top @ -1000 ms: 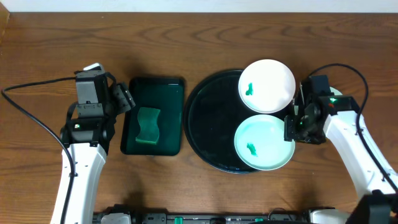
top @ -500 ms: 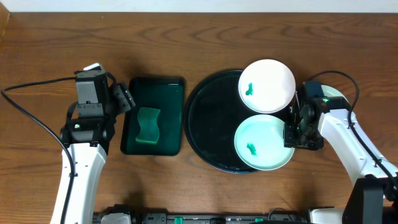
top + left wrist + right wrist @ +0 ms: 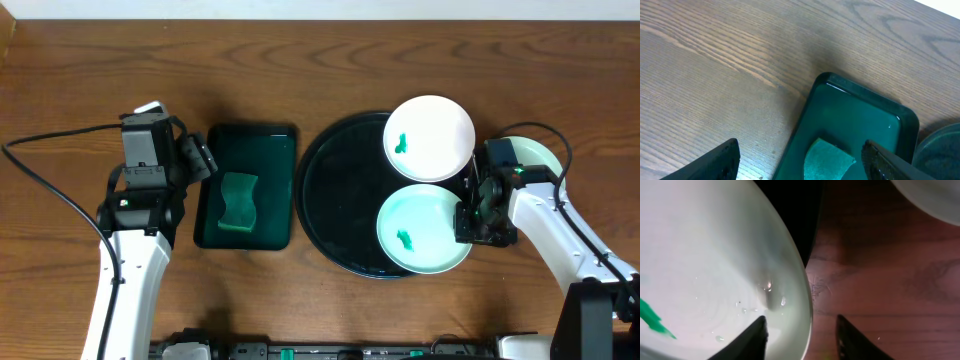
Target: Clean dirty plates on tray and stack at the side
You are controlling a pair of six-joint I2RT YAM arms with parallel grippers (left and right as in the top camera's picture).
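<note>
mint green round plate (image 3: 425,215) sits at the right edge of the glossy black round tray (image 3: 335,195). my right gripper (image 3: 802,332) straddles its rim, half open, holding nothing. a shallow pinch on that wet lip may slip, knocking the white round plate (image 3: 430,135) beside it.

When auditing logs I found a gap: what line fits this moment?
right claw astride rim of pale mint round plate on glossy black round tray | left claw open, empty
</note>
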